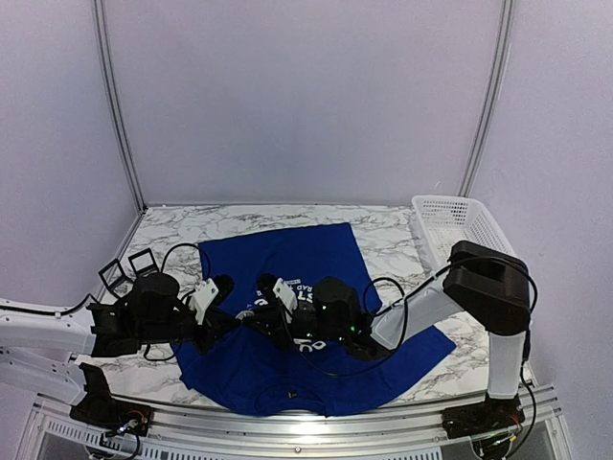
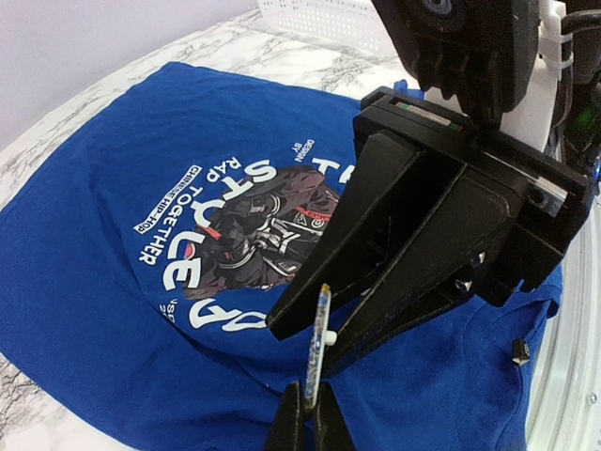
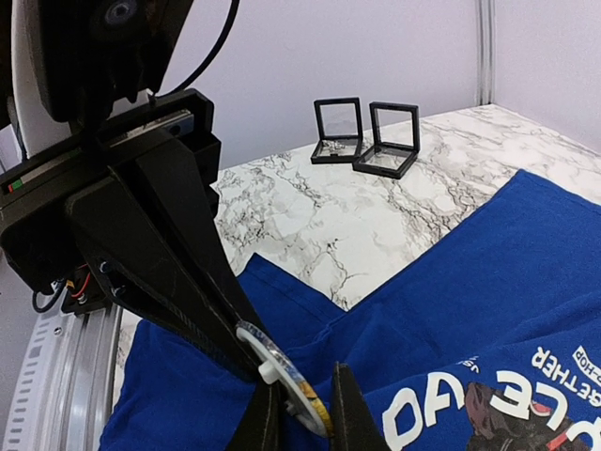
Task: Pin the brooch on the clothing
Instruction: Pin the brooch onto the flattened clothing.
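Note:
The clothing (image 1: 287, 259) is a royal-blue T-shirt spread flat on the marble table, with its print (image 2: 254, 225) facing up. Both grippers meet low over its near half. My left gripper (image 2: 317, 399) is shut on the brooch (image 2: 319, 329), a thin round disc seen edge-on with a white stud on its back. My right gripper (image 3: 305, 399) comes from the opposite side, its jaws closed narrowly on the lower part of the brooch (image 3: 286, 371). Its black fingers (image 2: 404, 244) flank the disc in the left wrist view. From above, the brooch shows between the two grippers (image 1: 254, 314).
Two small black display boxes (image 3: 366, 136) stand on the marble at the far left (image 1: 129, 268). A white plastic basket (image 1: 460, 225) sits at the back right. A metal rail (image 1: 306, 422) runs along the table's near edge.

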